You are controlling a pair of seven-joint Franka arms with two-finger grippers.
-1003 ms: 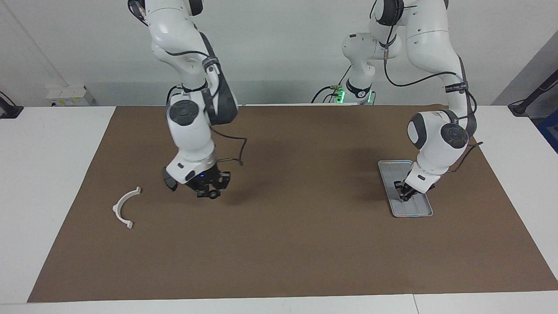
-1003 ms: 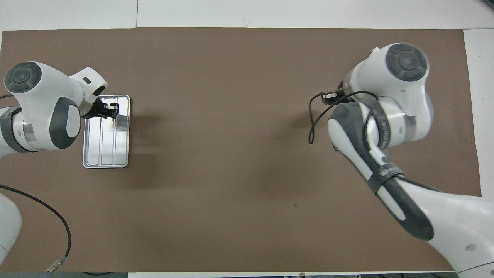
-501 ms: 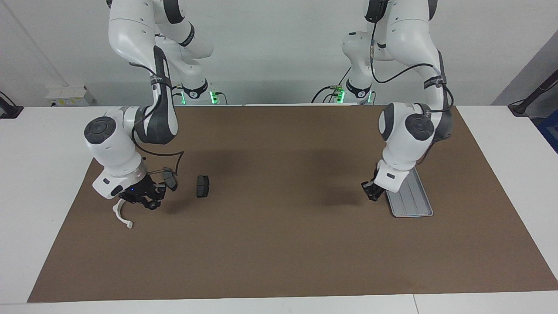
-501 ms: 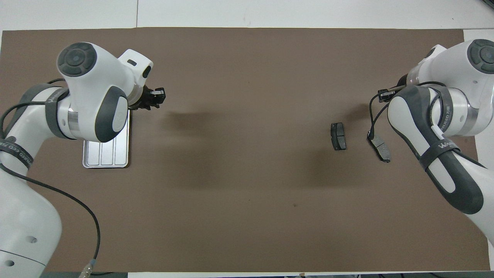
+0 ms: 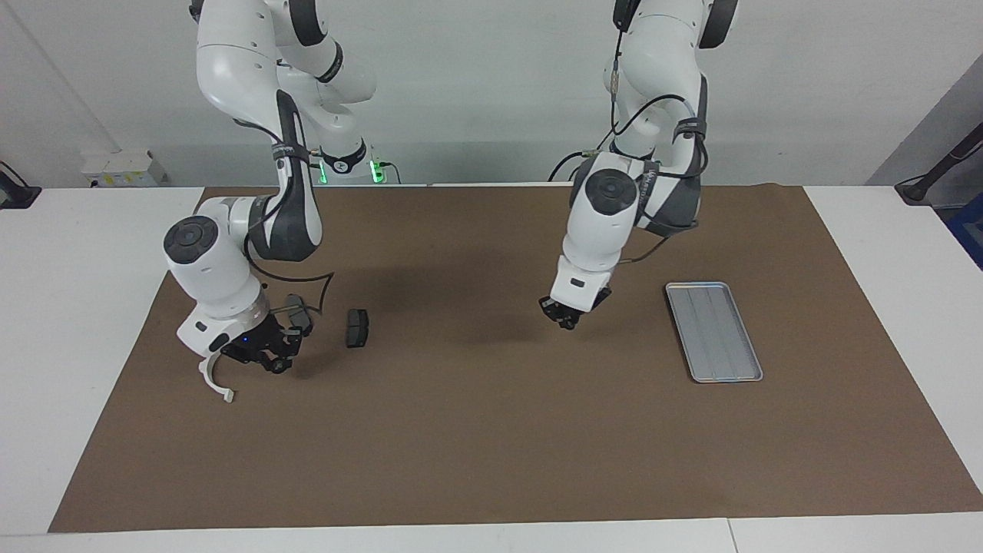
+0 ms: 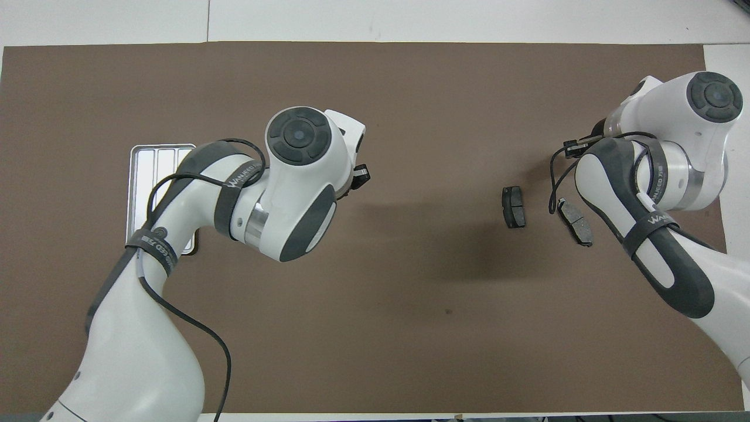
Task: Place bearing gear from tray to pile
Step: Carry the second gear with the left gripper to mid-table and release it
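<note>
Since the earlier frame, your left arm has swung away from the tray (image 5: 714,332) and its gripper (image 5: 567,319) now hangs over the bare brown mat (image 5: 491,430), between the tray and the pile. Note that the left gripper's fingertips are slightly parted; something small and dark may sit between them, but you cannot confirm a bearing gear from either view. Your tray lies flat toward the left arm's end of the table, ridges running lengthwise, with nothing visible in it. Your right gripper (image 5: 269,355) has also moved a good way and sits low at the pile, toward the right arm's end of the table; whether its jaws are parted or closed cannot be told. Observe the pile's parts: the white half-ring bracket (image 5: 213,382) lies just beside the right gripper, partly covered by the wrist; one dark pad (image 5: 357,328) lies clear on the mat, toward the middle of the table from that gripper; a second dark pad (image 6: 575,221) lies near the first, close under the right arm, well seen only from overhead.
</note>
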